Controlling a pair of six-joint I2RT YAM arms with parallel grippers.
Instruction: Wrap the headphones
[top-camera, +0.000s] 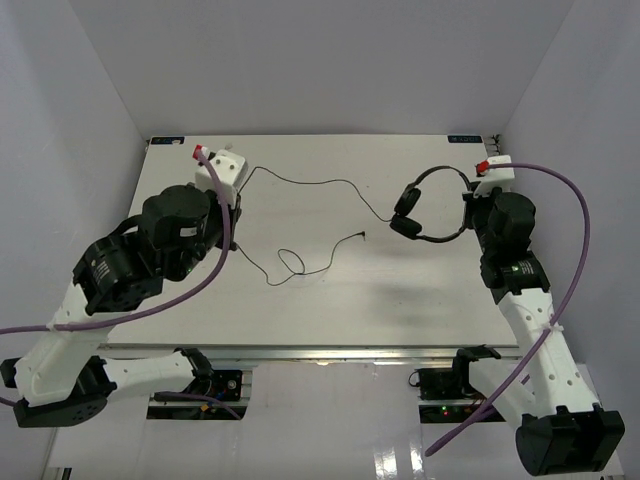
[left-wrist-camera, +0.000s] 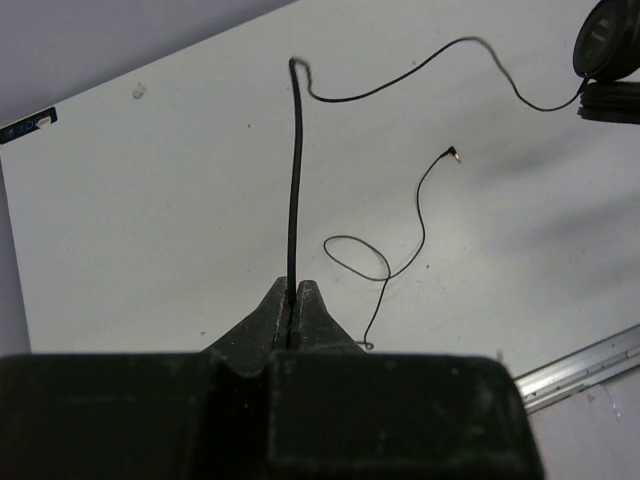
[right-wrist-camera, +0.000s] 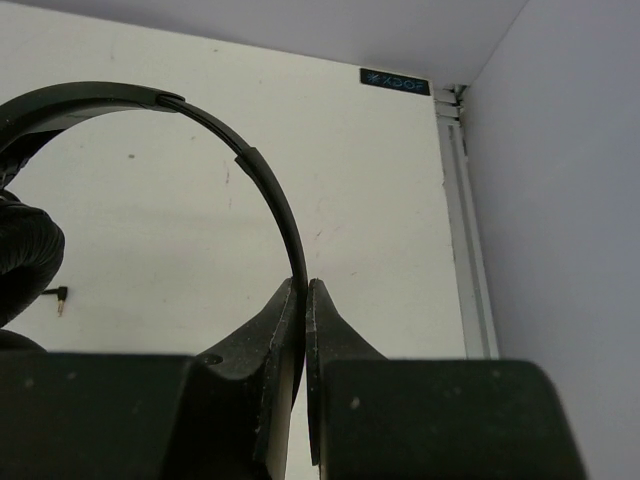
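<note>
From above, the headphones (top-camera: 406, 226) are showing at the right side of the table (top-camera: 330, 300), their thin cord (top-camera: 300, 183) trailing left. In the left wrist view, the left gripper (left-wrist-camera: 294, 300) is pinching the cord tight. In the right wrist view, the right gripper (right-wrist-camera: 304, 300) is clamping the headband (right-wrist-camera: 270, 195).

The left arm (top-camera: 55, 340) and right arm (top-camera: 535, 330) have white shells dotted with small holes, set between bulky round black joint housings. A thick purple cable (top-camera: 203, 282) runs along each. A red tab (top-camera: 198, 152) tops each white wrist block (top-camera: 222, 168). The left gripper (left-wrist-camera: 295, 288) and right gripper (right-wrist-camera: 303, 285) have matte black, wedge-shaped fingers (left-wrist-camera: 268, 325), faintly speckled.
</note>
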